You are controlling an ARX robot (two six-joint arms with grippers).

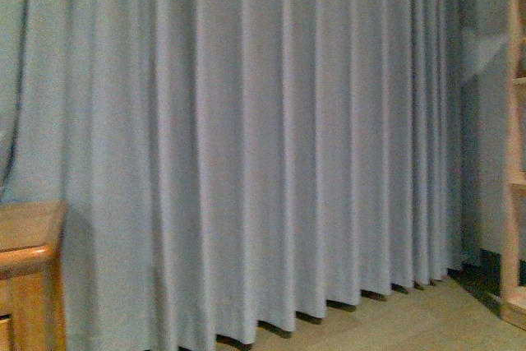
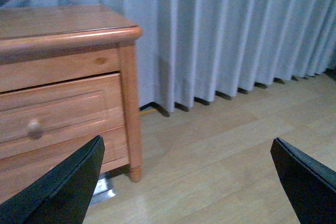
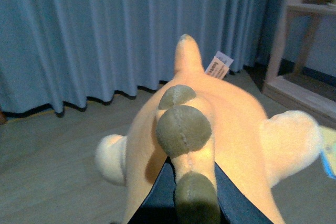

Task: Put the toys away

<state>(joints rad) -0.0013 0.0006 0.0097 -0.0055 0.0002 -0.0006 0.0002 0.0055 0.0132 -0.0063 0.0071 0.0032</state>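
Note:
An orange-yellow plush toy [image 3: 231,124] fills the right wrist view, with olive round tufts along its back, pale paws and a white tag. My right gripper [image 3: 186,192] is shut on the plush toy, its dark fingers [image 3: 157,198] pressed against the ridge of tufts, and holds it above the floor. In the left wrist view my left gripper [image 2: 186,182] stands open with only bare floor between its black fingers [image 2: 63,187]. Neither arm nor the toy shows in the front view.
A grey-blue curtain [image 1: 246,145] hangs to the wooden floor [image 2: 210,150] straight ahead. A wooden dresser [image 2: 63,87] with a knobbed drawer stands at the left. A light wooden shelf unit [image 3: 304,45] stands at the right.

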